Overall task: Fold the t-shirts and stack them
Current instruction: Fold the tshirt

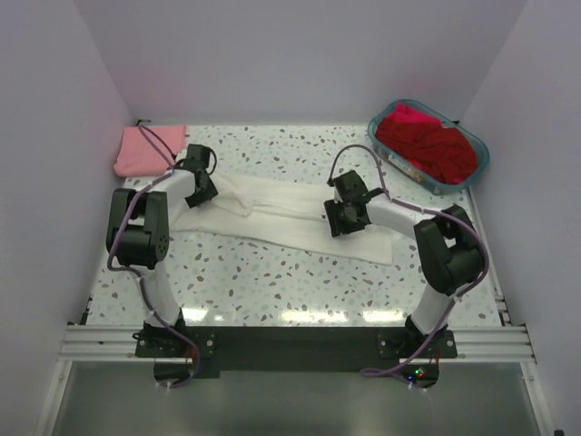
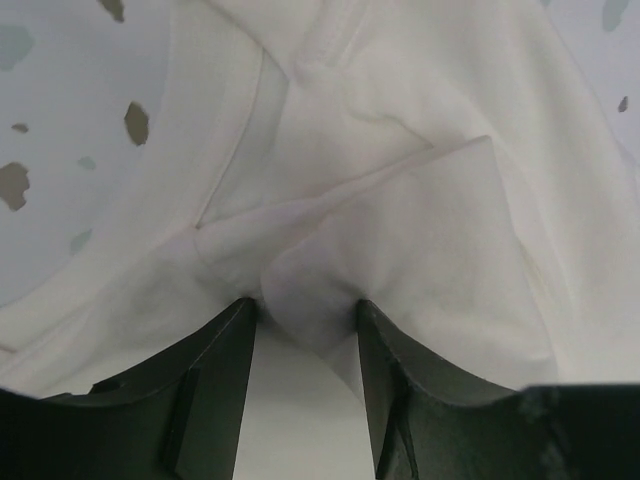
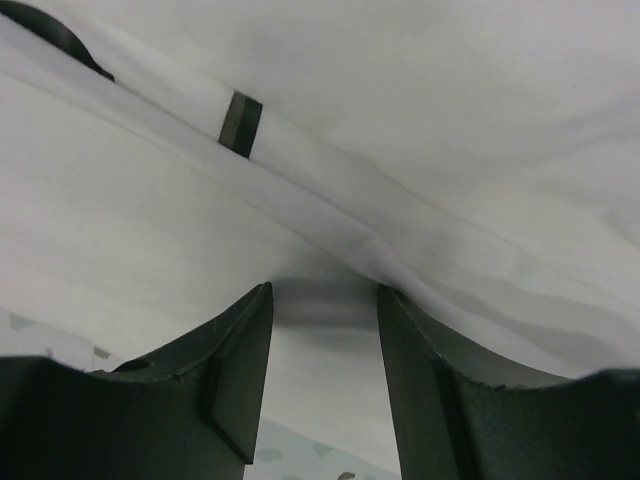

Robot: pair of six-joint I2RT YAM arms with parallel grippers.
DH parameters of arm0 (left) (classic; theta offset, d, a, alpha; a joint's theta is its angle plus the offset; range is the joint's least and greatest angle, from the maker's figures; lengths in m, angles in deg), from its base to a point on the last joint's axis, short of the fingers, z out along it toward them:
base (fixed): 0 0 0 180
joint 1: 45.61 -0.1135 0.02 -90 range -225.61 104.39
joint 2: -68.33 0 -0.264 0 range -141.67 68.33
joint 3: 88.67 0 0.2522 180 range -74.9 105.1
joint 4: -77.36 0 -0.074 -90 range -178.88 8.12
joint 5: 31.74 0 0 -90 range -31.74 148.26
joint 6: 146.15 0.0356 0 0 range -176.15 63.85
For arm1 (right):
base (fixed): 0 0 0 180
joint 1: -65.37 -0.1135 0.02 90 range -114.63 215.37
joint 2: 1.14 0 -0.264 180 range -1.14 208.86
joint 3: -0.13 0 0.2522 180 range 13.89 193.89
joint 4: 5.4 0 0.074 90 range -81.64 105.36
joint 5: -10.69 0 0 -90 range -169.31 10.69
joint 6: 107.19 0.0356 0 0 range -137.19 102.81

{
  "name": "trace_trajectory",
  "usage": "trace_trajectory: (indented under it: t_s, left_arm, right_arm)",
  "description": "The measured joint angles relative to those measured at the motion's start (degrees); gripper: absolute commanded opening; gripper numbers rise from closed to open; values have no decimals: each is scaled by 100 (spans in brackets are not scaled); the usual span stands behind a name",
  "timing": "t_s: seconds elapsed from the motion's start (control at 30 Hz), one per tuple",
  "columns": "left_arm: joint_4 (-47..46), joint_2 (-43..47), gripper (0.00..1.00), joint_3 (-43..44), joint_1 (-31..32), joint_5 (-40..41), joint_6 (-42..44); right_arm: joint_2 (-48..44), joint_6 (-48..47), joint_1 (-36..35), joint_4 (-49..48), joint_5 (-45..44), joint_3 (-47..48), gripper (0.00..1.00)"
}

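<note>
Basket (image 1: 484,153): I see red t-shirts (image 1: 427,145) heaped inside.
Left gripper (image 2: 305,305): jaws part open over white t-shirt (image 1: 272,213), far left of basket.
Right gripper (image 3: 325,292): jaws astride it; grip I cannot tell.

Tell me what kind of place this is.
Probably a robot lab test cell: bare white walls box in a speckled table, two arms are bolted to a metal rail, and a white t-shirt and a basket of red t-shirts are staged.
</note>
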Motion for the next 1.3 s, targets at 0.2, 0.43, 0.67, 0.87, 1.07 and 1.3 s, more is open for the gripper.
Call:
trace_trajectory:
  t_s: [0.2,0.43,0.67,0.87,1.07,1.3]
  left_arm:
    - [-118,-750,65,1016,162,-4,376]
    - [-376,-1250,83,1762,205,-109,824]
    - [-505,-896,88,1775,205,-192,970]
    - [-372,295,88,1484,205,-98,949]
    - [-332,1480,88,820,205,-22,841]
    - [-173,2070,89,-308,205,-116,841]
  right_arm:
    - [-442,367,-11,570,105,-354,55]
    - [-560,365,0,966,-94,-81,52]
    - [-459,332,57,815,459,361,38]
    - [-48,337,245,719,918,374,20]
    - [31,334,269,636,1224,439,19]
    - [415,369,476,435,1187,579,18]
